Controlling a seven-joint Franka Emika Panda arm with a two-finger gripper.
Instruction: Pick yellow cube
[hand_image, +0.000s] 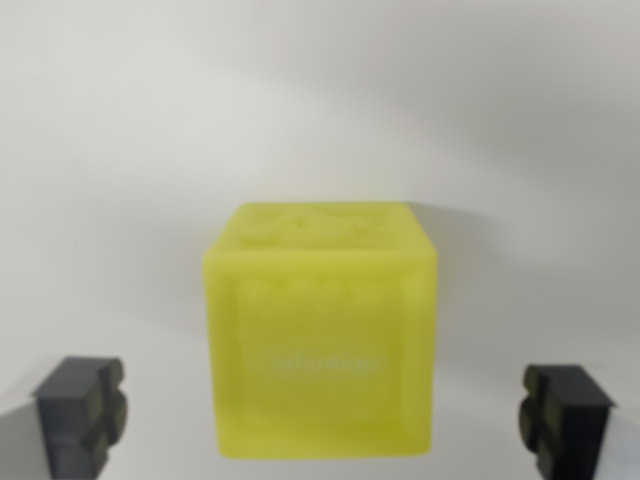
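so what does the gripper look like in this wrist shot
Only the gripper's two fingertips show, at the bottom corners: dark grey, blocky, with notched, ridged inner faces that have a dull olive tint. The picture is blurred. No cables or markings are visible.

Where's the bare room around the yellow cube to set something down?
Bare white surface lies above the yellow cube and to both sides of it in the wrist view. Tighter low down: the gripper is open, one finger on each side, with narrow gaps to the cube.

I'm getting a bright, evenly lit but soft wrist view: the yellow cube (322, 335) is blurring, throwing faint shadow rightward, and the dark fingers (80, 410) are looking fuzzy.
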